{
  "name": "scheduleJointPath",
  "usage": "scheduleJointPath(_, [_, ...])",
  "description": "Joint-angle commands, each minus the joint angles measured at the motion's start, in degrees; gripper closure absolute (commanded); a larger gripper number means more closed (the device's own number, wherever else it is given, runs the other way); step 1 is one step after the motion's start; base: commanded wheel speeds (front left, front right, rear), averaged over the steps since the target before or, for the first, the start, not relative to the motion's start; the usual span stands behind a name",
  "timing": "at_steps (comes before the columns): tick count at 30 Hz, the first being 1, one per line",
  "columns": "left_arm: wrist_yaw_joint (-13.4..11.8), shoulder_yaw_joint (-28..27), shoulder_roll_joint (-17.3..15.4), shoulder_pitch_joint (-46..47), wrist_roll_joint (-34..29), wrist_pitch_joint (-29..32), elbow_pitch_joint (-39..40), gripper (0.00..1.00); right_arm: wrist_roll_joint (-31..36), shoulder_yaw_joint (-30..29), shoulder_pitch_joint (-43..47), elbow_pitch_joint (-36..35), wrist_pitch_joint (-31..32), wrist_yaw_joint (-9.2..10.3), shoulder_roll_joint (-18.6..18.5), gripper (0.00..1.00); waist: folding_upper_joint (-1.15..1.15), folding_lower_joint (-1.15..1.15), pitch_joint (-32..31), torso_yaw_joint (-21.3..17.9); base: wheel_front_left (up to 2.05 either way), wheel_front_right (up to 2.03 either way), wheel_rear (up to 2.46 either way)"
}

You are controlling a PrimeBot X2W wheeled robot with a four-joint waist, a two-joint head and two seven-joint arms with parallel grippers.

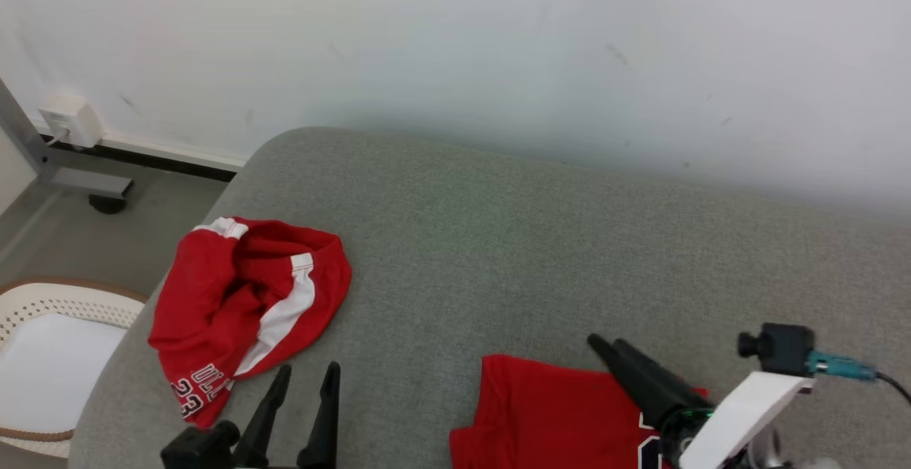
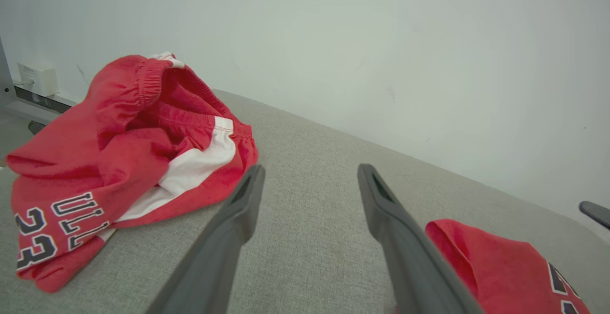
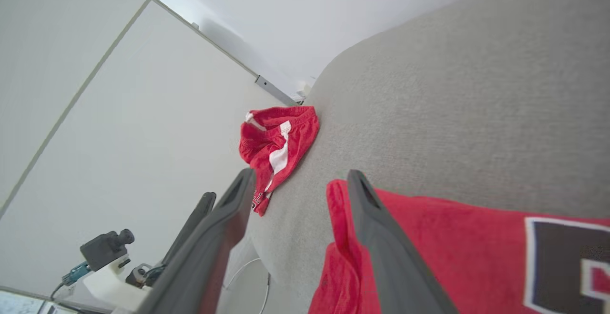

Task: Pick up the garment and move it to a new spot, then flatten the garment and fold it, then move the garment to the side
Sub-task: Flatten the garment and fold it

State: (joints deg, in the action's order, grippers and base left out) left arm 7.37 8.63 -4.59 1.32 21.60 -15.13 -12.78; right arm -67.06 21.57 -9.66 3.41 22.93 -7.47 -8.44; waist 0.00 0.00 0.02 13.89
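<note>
**Two red garments, two open grippers, one pile left to sort**

One broad grey cushion (image 1: 498, 241) carried everything, and it was the biggest thing out there. Beside it, low on the robot's left, stood one pale woven basket (image 1: 43, 305).

On to the cloth, and the count was two pieces, both red. The bigger heap was the crumpled garment (image 1: 242, 298), white-striped and numbered, and it lay bunched near the cushion's left edge. By the look of it, this one was still waiting to be flattened. The folded garment (image 1: 548, 419) lay flat at the near right, well apart from the heap.

How would that heap handle? It looked light, soft and limp, so it would sag and drape the moment it was lifted. The gathered waistband (image 2: 152, 83) at the top of the pile was probably the best hold, thick enough to pinch without slipping.

There were two grippers. The left gripper (image 1: 309, 367) hovered just beside the heap with its jaws spread wide and nothing between them. The right gripper (image 1: 606, 342) sat over the folded piece with its fingers parted, and they gripped no cloth.
</note>
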Motion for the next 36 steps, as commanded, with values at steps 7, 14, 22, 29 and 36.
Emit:
scheduleJointPath(7, [0.1, -1.1, 0.2, -0.5, -1.6, 0.0, 3.3, 0.00, 6.9, -7.6, 2.5, -7.3, -11.5, -0.02, -5.8, 0.00, 0.00, 0.00, -0.5, -2.9, 0.00, 0.00, 0.00])
scheduleJointPath(14, [0.2, -1.6, 0.2, -1.2, -3.5, 0.0, 7.5, 0.00, 15.4, -12.9, 5.9, -10.1, -20.9, -0.02, -7.0, 0.00, 0.00, 0.00, -1.0, -6.0, 0.00, 0.00, 0.00])
scheduleJointPath(22, [0.2, -2.0, 0.5, -1.5, -5.1, 0.0, 10.0, 0.00, 21.4, -16.8, 10.2, -8.1, -28.8, -0.02, -3.2, 0.00, 0.00, 0.00, -1.3, -9.3, 0.00, 0.00, 0.00])
scheduleJointPath(29, [0.2, -3.9, 0.6, -1.6, -7.0, 0.0, 11.8, 0.00, 30.1, -17.1, 12.7, -6.5, -34.2, -0.02, -2.8, 0.00, 0.00, 0.00, -1.2, -12.5, 0.00, 0.00, 0.00])
scheduleJointPath(36, [0.2, -4.0, 0.8, -1.3, -7.7, 0.0, 11.2, 0.00, 42.9, -17.2, 13.9, 0.4, -37.5, -0.02, -1.5, 0.00, 0.00, 0.00, -0.9, -13.6, 0.00, 0.00, 0.00])
